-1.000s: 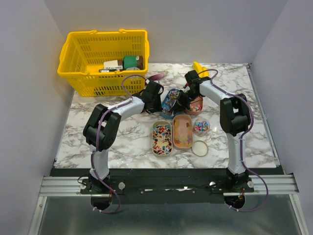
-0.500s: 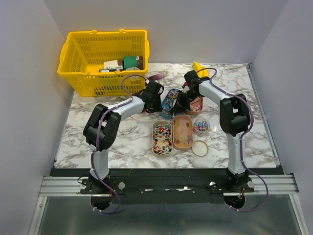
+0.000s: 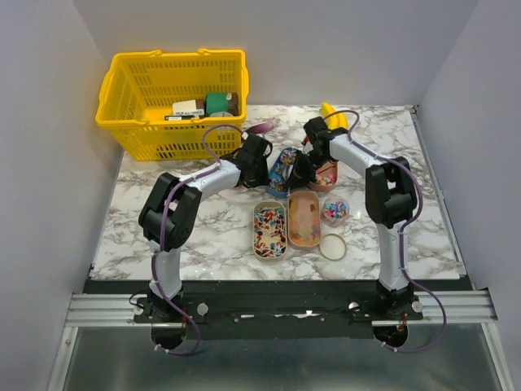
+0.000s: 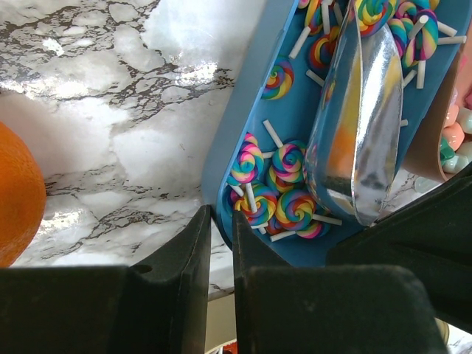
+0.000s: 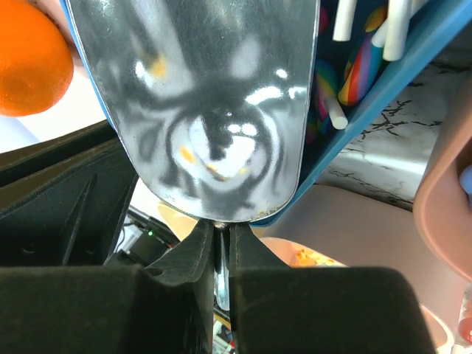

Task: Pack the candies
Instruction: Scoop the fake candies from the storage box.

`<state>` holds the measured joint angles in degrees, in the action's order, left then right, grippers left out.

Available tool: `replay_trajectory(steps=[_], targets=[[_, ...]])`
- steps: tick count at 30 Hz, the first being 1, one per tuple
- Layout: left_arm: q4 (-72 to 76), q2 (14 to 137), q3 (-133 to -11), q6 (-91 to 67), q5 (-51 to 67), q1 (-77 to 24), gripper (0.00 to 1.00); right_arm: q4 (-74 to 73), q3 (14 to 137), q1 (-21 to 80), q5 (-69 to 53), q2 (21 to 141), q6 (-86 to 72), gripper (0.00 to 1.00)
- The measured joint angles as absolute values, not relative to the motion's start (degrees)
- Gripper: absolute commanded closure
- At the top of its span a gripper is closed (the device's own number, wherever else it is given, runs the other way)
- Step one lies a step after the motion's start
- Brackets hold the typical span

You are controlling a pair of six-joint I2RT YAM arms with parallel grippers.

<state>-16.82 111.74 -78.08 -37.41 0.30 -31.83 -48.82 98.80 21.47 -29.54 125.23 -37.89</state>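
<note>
Top view. Both arms meet at mid-table over a blue tray [image 3: 282, 173]. The left gripper [image 3: 267, 169] is at the tray's left side and the right gripper [image 3: 306, 168] at its right. Finger state is not readable from here.
- Nearer the bases, two oval boxes [image 3: 256, 232] stand open side by side, both holding candies [image 3: 269, 230].
- A small round tub [image 3: 324, 210], also holding candies, stands just right of the boxes. Its lid [image 3: 332, 246] lies off, on the table in front of it.
- No container is closed.

Left wrist view. The left gripper [image 4: 221, 221] is pinched on the tray [image 4: 243, 110] rim, with the blue edge running between the two fingers.
- Many lollipops [image 4: 284, 184] lie loose in the tray, piled at the near corner and along the far end.
- A metal scoop [image 4: 361, 133] lies in among them. Its visible bowl looks nearly empty.
- An orange [image 4: 15, 192] sits on the table to the left, apart from the tray.

Right wrist view. The right gripper [image 5: 216, 230] is clamped on the scoop [image 5: 206, 96] handle, bowl pointing away, over the tray [image 5: 413, 59]. Lollipops [image 5: 354, 66] show past the bowl's right edge.

Progress (judgement): partway.
- Done: boxes and tub loaded.
- Left: scoop out the lollipops, pack them, fit the lids.
</note>
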Motion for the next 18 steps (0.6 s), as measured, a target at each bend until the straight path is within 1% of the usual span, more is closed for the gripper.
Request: replay_trajectory(steps=[7,10,13,14,18], targets=[[-17.0,111.8,-78.3,-37.6,0.5,-31.7,0.86,-46.3,96.3,21.8,-27.4,123.3,-37.9,0.99],[-16.9,112.0,-78.3,-37.8,1.2,-31.7,0.83,-45.5,94.6,21.8,-27.3,122.1,-38.8,0.99],[-16.9,112.0,-78.3,-37.9,1.6,-31.7,0.72,-44.8,93.4,21.7,-28.0,121.5,-40.3,0.99],[-16.9,112.0,-78.3,-37.9,1.6,-31.7,0.67,-44.7,93.2,21.6,-28.5,121.4,-40.9,0.99],[-17.7,112.1,-78.3,-37.6,1.5,-31.4,0.54,-44.5,92.9,21.1,-30.5,121.4,-43.2,0.99]])
